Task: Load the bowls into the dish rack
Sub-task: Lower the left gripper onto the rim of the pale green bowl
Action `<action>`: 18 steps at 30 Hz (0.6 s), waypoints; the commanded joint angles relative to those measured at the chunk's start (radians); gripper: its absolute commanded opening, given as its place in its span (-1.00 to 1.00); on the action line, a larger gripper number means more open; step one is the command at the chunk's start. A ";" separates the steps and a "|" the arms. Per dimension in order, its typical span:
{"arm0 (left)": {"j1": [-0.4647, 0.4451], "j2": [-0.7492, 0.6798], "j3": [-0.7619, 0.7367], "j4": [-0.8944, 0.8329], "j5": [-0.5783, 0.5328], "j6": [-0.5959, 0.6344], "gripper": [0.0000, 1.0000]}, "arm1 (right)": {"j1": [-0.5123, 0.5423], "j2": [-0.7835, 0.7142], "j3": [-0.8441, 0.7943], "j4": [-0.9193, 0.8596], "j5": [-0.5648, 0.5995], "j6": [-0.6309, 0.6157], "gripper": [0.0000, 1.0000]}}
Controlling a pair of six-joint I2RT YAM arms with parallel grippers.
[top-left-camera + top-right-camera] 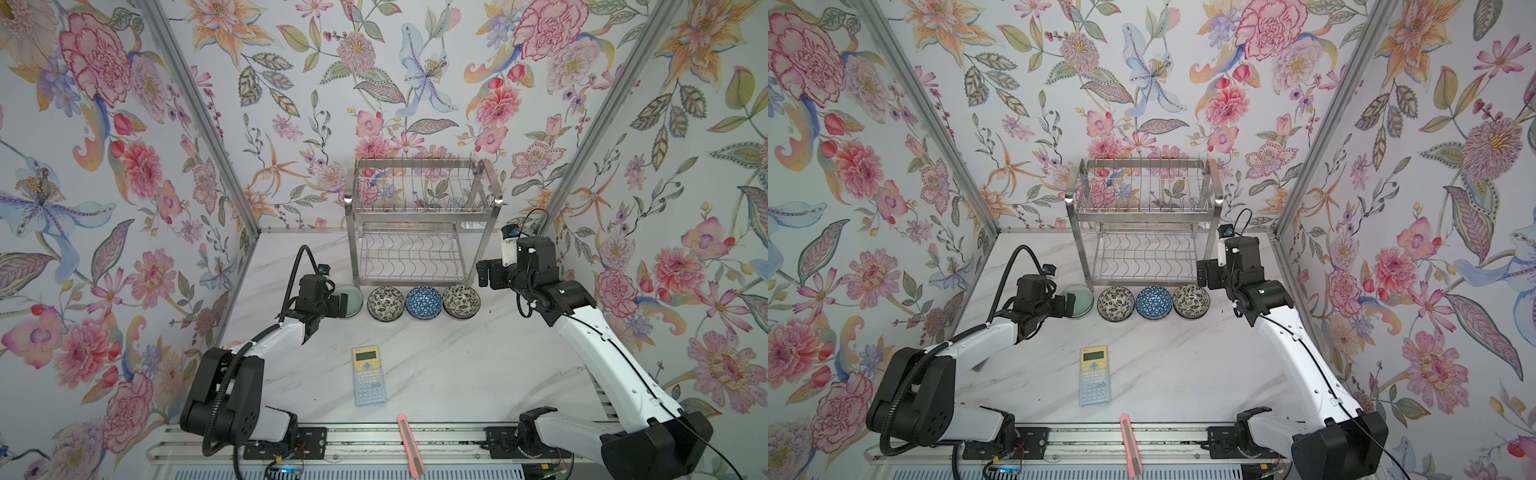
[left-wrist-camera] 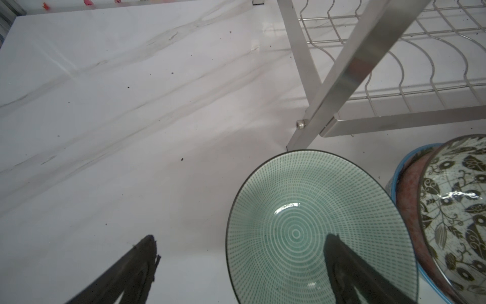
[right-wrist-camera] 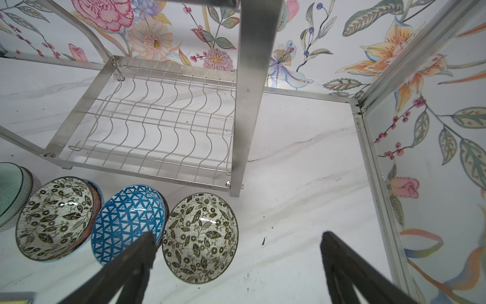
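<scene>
- Bowls (image 1: 1154, 303) sit in a row of four across the middle of both top views. They are on the white marbled desk (image 1: 436, 374), just below the foot of the dish rack (image 1: 419, 216), which holds nothing yet.
- They look like glazed ceramic, so I'd expect them to be stiff, slick and breakable, with some heft for their size. The rim seems the sound place to pinch, one finger inside and one outside.
- From the left of the frame come a pale green bowl (image 1: 351, 301) ringed with fine dashes, a black-and-white leafy bowl (image 1: 385, 304), a blue triangle bowl (image 1: 423, 302), and another leafy bowl (image 1: 461, 300).
- The first leafy one is nested in a pinkish bowl (image 2: 410, 210), with a blue rim showing beneath that.
- Left fingers (image 1: 341, 305) stand wide apart astride the green bowl's rim, one over its hollow and one outside, holding nothing.
- Right fingers (image 1: 484, 272), likewise wide apart and empty, hang at the right of the row, near the rack's leg.
</scene>
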 commanded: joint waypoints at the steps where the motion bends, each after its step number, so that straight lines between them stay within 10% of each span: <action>1: 0.013 0.015 0.019 0.017 0.038 -0.014 0.99 | -0.005 0.003 -0.012 -0.003 -0.016 0.014 0.98; 11: 0.022 0.066 0.030 0.030 0.052 -0.017 0.98 | -0.005 0.001 -0.012 -0.003 -0.021 0.013 0.98; 18: 0.039 0.095 0.048 0.045 0.064 -0.025 0.63 | -0.004 -0.009 -0.014 -0.004 -0.024 0.013 0.98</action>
